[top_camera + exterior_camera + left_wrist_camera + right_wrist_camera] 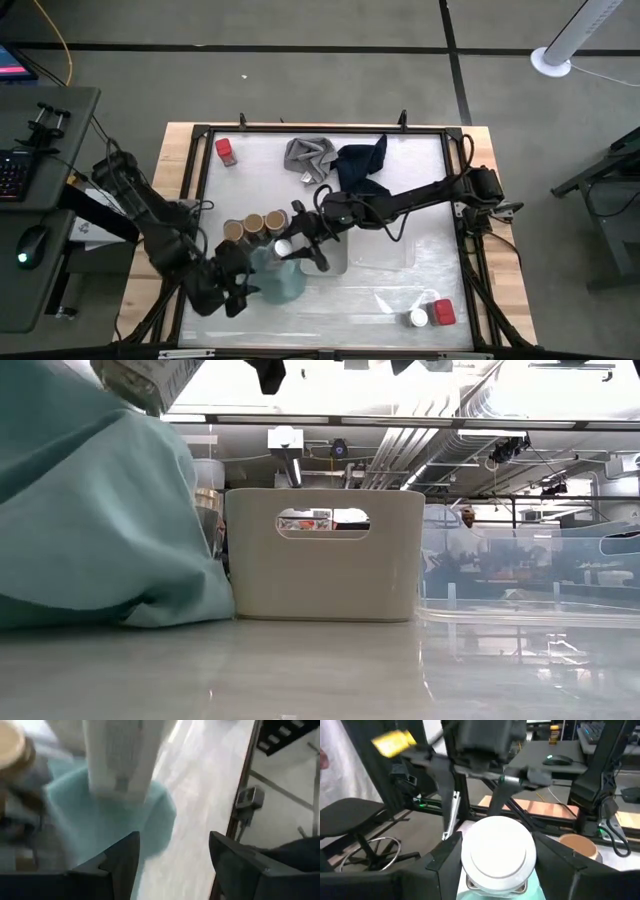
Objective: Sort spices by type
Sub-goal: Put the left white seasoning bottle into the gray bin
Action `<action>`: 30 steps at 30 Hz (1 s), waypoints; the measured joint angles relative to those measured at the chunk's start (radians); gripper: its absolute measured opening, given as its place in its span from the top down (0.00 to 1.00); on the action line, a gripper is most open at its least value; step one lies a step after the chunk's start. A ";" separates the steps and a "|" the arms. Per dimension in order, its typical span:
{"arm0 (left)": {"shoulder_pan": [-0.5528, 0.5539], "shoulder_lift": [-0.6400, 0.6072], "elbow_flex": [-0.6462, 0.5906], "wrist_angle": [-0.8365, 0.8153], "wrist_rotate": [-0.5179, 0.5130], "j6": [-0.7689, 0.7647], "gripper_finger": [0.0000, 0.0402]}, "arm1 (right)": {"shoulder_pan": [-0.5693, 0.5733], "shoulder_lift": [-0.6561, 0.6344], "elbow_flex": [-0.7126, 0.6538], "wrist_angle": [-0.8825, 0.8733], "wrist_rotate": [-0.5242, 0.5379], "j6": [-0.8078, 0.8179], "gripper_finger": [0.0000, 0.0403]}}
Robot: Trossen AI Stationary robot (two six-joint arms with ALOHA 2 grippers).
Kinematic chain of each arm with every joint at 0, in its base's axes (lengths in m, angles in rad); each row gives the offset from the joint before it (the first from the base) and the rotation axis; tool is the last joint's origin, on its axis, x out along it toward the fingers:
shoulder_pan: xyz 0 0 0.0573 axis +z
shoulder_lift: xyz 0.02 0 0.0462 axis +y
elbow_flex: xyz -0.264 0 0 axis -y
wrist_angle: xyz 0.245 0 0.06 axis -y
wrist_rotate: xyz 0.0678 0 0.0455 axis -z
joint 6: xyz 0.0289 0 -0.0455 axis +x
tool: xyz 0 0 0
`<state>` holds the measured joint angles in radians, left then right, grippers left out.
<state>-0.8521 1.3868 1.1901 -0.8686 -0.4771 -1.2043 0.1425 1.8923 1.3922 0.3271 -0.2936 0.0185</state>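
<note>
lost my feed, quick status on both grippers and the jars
Right gripper shut on white-top jar, above teal cloth. Left gripper open, empty, at the cloth. Three tan-top jars grouped.

Teal cloth (278,282), tan-topped jars (253,225) crowd centre; right half holds a clear bin and two jars.

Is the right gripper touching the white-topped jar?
Touching. The right wrist view shows the right gripper with both fingers pressed against the white-topped jar.

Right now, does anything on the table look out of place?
Yes: three cloths lie loose on the table. The grey cloth and navy cloth are crumpled at the far side; the teal cloth is bunched beside the bin.
</note>
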 joint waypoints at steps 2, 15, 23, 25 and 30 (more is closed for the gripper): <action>-0.033 0.019 0.001 0.007 0.000 -0.069 0.45 | -0.007 -0.009 0.000 -0.001 -0.005 0.000 0.50; -0.187 0.228 0.012 0.124 -0.035 -0.376 0.45 | -0.085 -0.176 0.000 -0.130 -0.006 -0.046 0.50; -0.001 0.172 0.050 -0.002 -0.177 0.069 0.82 | -0.115 -0.332 0.000 -0.337 0.094 -0.125 0.50; 0.085 0.182 0.031 0.039 -0.134 0.164 0.95 | -0.117 -0.367 0.000 -0.386 0.136 -0.132 0.50; 0.192 0.222 0.019 0.086 -0.064 0.323 0.99 | -0.123 -0.439 0.000 -0.477 0.217 -0.133 0.50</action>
<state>-0.6597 1.6089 1.2095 -0.7823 -0.5414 -0.8818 0.0196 1.4534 1.3922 -0.1498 -0.0763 -0.1144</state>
